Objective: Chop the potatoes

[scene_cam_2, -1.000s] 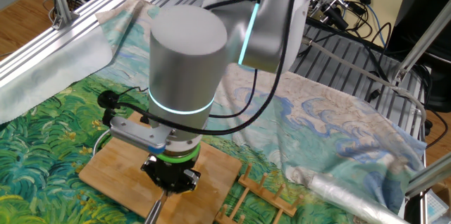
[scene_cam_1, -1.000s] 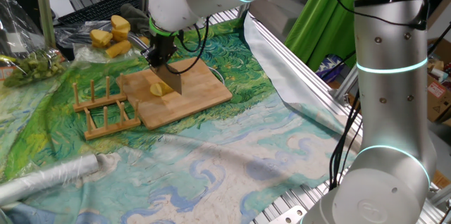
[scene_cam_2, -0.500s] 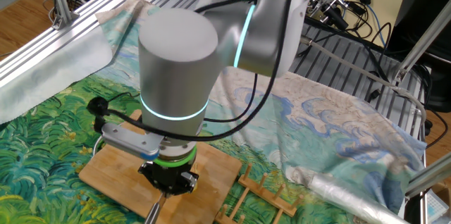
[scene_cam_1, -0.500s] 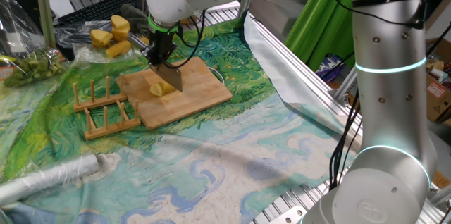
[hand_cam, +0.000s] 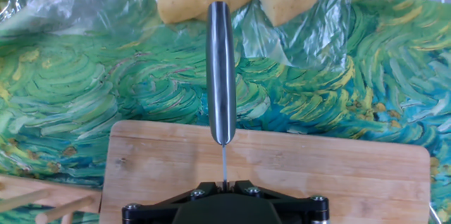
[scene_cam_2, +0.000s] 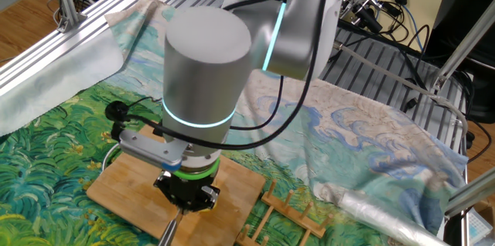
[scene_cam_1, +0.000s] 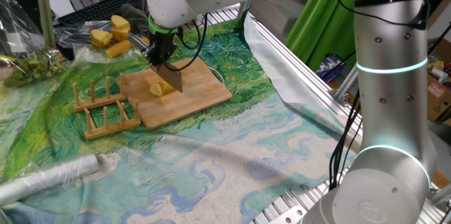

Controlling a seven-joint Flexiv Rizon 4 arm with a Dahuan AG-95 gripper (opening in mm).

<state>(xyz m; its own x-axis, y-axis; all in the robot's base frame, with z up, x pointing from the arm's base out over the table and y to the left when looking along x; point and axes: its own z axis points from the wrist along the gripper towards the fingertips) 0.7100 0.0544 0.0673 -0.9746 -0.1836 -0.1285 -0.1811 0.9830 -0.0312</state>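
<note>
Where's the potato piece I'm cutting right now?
In one fixed view, the potato piece lies on the wooden board, left of centre, right against the knife blade, near the wooden rack.

Table (scene_cam_1: 310, 76): aluminium-profile frame, covered by a painted-swirl cloth (scene_cam_1: 232, 153). Lying directly on the cloth: wooden cutting board (scene_cam_1: 201, 90); wooden dish rack (scene_cam_1: 106, 111) touching the board's edge; clear plastic sheet (scene_cam_1: 77, 44) bearing yellow chunks; rolled plastic film (scene_cam_1: 49, 178) near the front edge.

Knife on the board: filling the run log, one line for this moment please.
end effector: shut on knife | blade: at potato | cutting board: under both
</note>
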